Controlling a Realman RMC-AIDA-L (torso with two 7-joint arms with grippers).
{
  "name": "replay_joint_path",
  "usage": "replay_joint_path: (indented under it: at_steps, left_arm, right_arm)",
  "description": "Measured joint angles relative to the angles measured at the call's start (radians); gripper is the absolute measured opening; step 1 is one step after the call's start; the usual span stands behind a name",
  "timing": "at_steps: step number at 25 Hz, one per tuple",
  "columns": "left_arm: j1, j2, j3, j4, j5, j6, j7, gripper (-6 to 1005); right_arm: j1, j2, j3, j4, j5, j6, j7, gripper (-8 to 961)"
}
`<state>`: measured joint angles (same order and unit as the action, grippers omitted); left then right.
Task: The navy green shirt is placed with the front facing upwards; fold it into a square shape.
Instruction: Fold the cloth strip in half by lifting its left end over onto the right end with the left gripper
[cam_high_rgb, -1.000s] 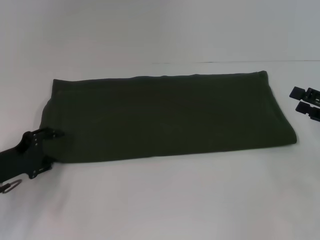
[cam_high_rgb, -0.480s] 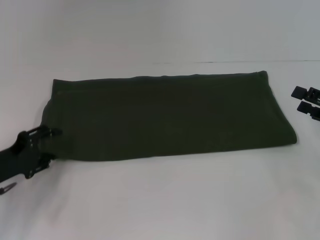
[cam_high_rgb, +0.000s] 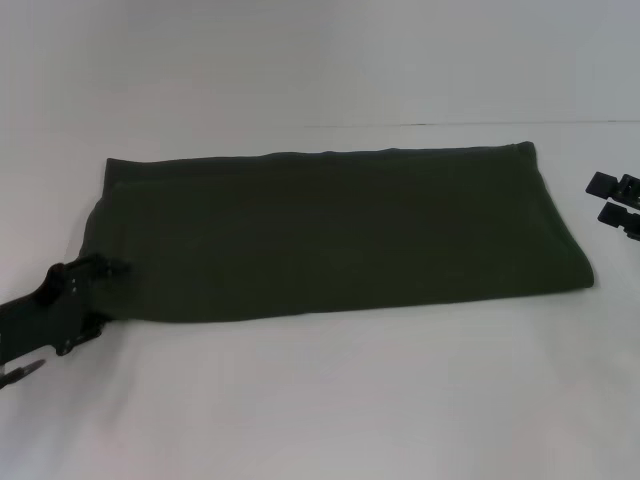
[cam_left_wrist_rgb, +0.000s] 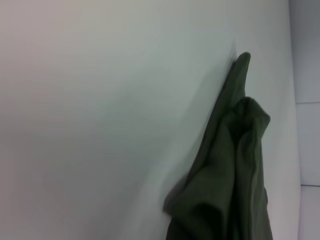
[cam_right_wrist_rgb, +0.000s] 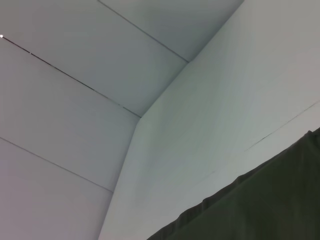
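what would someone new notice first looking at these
A dark green shirt folded into a long band lies across the middle of the white table. The left tool sits at the shirt's near left corner; the right tool sits apart, beyond the shirt's right end.

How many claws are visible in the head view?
2. The left claw sits at the near-left corner of the green shirt. The right claw sits at the far right edge of the white table, clear of the shirt, partly cut off.
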<state>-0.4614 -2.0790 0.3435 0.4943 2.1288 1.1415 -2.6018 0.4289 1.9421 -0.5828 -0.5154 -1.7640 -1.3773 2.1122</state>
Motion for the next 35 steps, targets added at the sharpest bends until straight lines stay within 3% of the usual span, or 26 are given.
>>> replay_joint_path:
  at_steps: [10,18,23,34,35]
  left_arm:
    - [-0.038,-0.012,0.000,-0.003,-0.005,-0.037,0.038,675]
    - [-0.012,-0.023,-0.002,0.038,-0.012,-0.018,0.054,631]
    - [-0.014,-0.020,-0.001,0.044,-0.007,-0.017,0.075,412]
    - [-0.008,-0.016,-0.012,0.053,-0.012,-0.015,0.194,21]
    - [-0.004,-0.015,-0.012,0.057,-0.012,-0.023,0.209,21]
  right_arm:
    - [-0.002,0.001,0.000,0.000,0.002,0.003,0.002,809]
    - [-0.009,-0.002,0.015,0.000,0.004,-0.001,0.008,809]
    - [-0.009,-0.002,0.019,0.003,0.003,0.000,0.009,809]
    - [-0.008,-0.007,0.025,0.012,0.000,0.009,0.009,809]
    - [-0.008,-0.008,0.025,0.012,0.000,0.010,0.009,809]
